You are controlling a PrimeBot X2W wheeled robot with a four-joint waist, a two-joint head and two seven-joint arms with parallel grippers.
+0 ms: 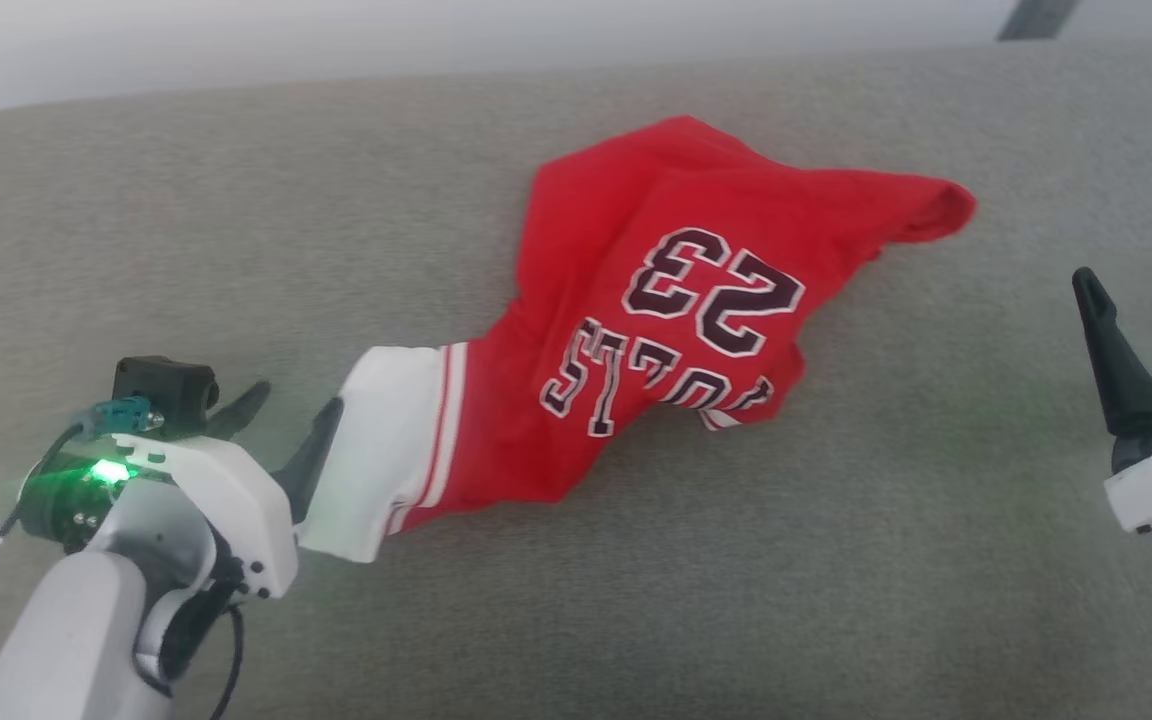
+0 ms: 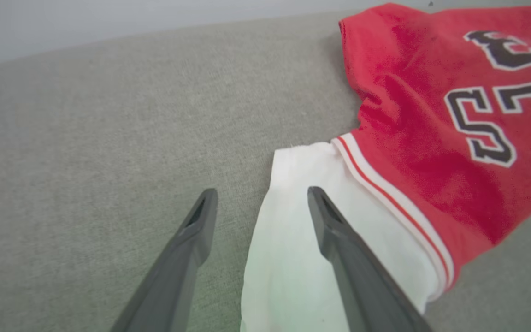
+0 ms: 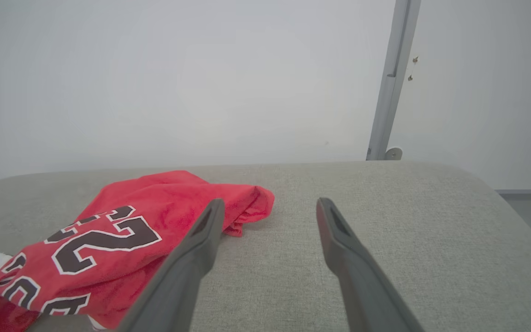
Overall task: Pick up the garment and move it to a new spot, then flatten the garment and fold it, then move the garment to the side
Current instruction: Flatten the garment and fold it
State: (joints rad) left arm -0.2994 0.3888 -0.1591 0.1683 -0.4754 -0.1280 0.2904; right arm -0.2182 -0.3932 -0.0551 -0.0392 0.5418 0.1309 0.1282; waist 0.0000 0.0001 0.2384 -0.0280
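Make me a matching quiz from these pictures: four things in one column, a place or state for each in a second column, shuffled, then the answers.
1. red jersey T-shirt with black "23"
2. white short sleeve with red-striped trim
3. dark-fingered left gripper
4. dark-fingered right gripper

A. open, apart from the cloth, over bare grey fabric surface
B. crumpled, print facing up
C. open, right at the white cloth's edge
D. sticks out toward the robot's left

Pairs: 1-B, 2-D, 3-C, 4-A
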